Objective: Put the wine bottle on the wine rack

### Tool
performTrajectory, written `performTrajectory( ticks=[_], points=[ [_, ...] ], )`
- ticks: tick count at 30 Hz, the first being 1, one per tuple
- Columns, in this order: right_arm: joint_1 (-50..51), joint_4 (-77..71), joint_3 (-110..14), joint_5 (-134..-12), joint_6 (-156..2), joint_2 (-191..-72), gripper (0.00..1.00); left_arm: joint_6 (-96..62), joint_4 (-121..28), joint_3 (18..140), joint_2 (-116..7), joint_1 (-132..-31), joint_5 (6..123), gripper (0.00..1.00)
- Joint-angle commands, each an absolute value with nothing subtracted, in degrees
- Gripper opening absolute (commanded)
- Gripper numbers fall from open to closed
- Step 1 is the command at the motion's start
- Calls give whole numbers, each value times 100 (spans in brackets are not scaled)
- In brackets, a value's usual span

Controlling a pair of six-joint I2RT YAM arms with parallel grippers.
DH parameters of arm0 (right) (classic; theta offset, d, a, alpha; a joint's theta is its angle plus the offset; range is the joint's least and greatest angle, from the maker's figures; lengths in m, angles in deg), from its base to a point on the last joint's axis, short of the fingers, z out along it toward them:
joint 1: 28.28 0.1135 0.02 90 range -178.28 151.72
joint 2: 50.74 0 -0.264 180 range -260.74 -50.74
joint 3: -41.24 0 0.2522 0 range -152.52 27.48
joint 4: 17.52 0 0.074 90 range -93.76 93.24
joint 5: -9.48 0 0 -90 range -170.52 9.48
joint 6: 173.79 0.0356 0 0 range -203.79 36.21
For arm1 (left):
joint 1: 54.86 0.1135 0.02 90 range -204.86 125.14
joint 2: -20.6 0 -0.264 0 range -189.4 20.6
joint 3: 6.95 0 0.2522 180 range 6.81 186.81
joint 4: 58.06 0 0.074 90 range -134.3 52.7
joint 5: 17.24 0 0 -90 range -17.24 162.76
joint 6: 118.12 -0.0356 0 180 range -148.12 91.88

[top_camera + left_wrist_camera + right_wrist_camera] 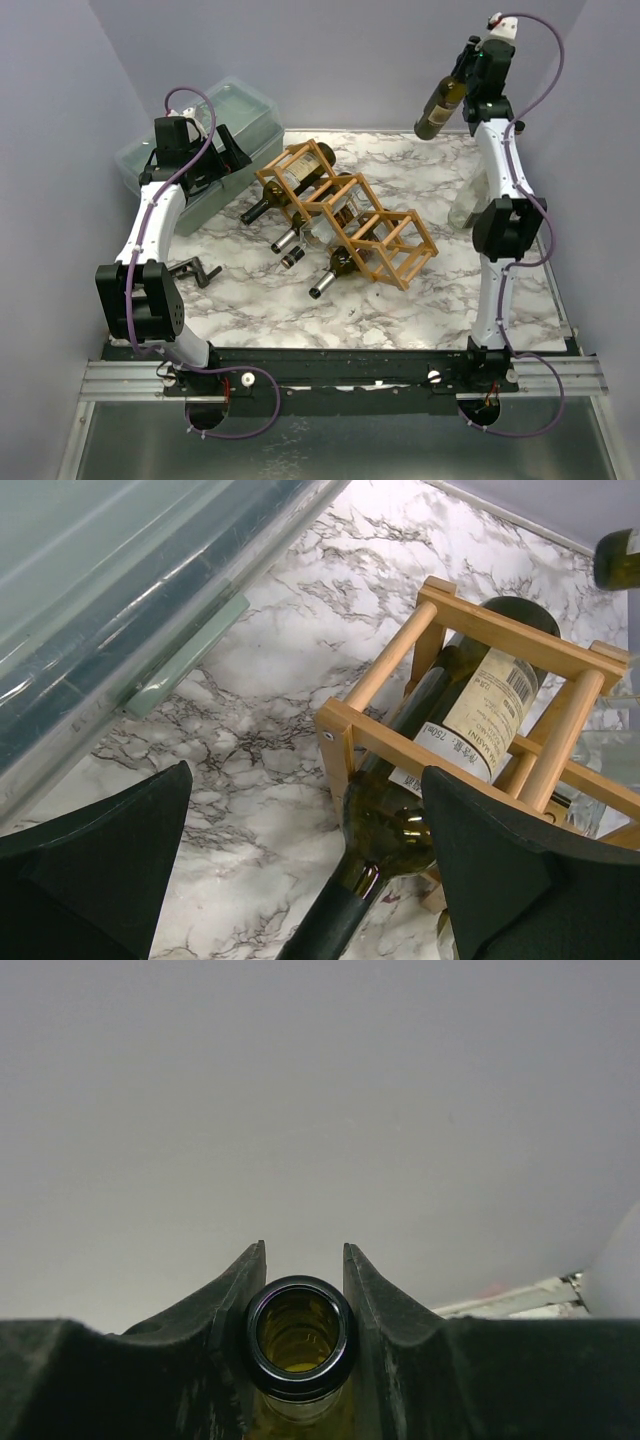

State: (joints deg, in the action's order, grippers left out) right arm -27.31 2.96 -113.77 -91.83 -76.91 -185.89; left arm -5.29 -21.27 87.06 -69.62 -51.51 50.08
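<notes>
My right pincer [470,72] is clamped on the neck of the wine bottle [443,108], a dark-green glass cylinder with a pale label. The bottle is held tilted in the air over the far right corner of the bench [420,300], well apart from the wine rack [375,232]. On the right wrist camera I see its round, glossy black-rimmed mouth sitting snug between the two matte dark fingers [390,1300].

The rack is a lattice of thin, light wooden slats forming diamond cells. It lies diagonally on the white, grey-veined marble top. Several dark glass bottles [470,710] lie in its cells, necks pointing toward me.

My left pincer [305,780] hangs open just beside the rack's far-left end, next to a translucent greenish plastic bin [215,115].
</notes>
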Motion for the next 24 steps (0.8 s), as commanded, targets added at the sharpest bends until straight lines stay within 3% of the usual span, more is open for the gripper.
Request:
performTrajectory(
  ticks=[1, 10, 24],
  points=[
    [-2839, -677, -11095, -8375, -6843, -17111, 1, -606, -2082, 8759, -6691, -5169, 5257, 99],
    [-2840, -1632, -8903, -7218, -6048, -14970, 1, -597, -2110, 8672, -6549, -5227, 5510, 98],
    [-2839, -734, -7250, -6402, -5682, -13179, 1, -543, -2178, 8618, -6536, -5466, 5503, 98]
  ],
)
